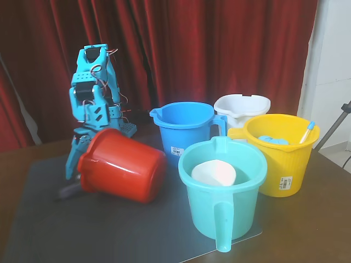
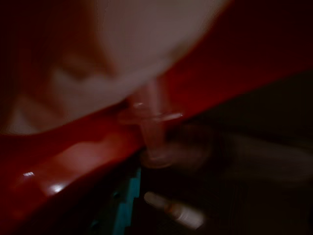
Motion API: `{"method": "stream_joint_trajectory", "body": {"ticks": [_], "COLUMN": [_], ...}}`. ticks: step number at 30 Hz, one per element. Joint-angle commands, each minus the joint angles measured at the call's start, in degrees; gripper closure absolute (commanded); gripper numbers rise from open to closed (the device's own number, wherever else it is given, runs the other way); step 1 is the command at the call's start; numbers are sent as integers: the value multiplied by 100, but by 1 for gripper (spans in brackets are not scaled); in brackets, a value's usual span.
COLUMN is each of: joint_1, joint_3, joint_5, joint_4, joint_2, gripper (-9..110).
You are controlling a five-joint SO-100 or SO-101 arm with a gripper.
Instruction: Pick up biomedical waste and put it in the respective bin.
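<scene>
The red bin (image 1: 123, 167) lies tipped on its side on the dark mat, its mouth turned left toward the teal arm. My gripper (image 1: 74, 167) is low at the bin's rim and mostly hidden behind it. The wrist view is dark and blurred: the red bin's rim (image 2: 73, 161) runs diagonally across it, and a clear tube-like piece (image 2: 151, 134) rests against that rim. Below, a small whitish vial (image 2: 176, 211), the biomedical waste, lies on the mat beside a teal finger (image 2: 122, 208). The jaws are open.
To the right stand a blue bucket (image 1: 184, 131), a white bucket (image 1: 241, 107), a yellow bucket (image 1: 282, 156) holding a blue-tipped stick (image 1: 307, 131), and a teal handled bucket (image 1: 222, 189) with a white piece inside. Red curtain behind.
</scene>
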Motion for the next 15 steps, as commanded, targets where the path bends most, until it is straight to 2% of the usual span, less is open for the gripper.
{"method": "stream_joint_trajectory", "body": {"ticks": [1, 15], "joint_1": [-70, -9], "joint_3": [-193, -185], "joint_5": [53, 9], "joint_4": [176, 378], "joint_2": [396, 439], "gripper": [65, 65]}}
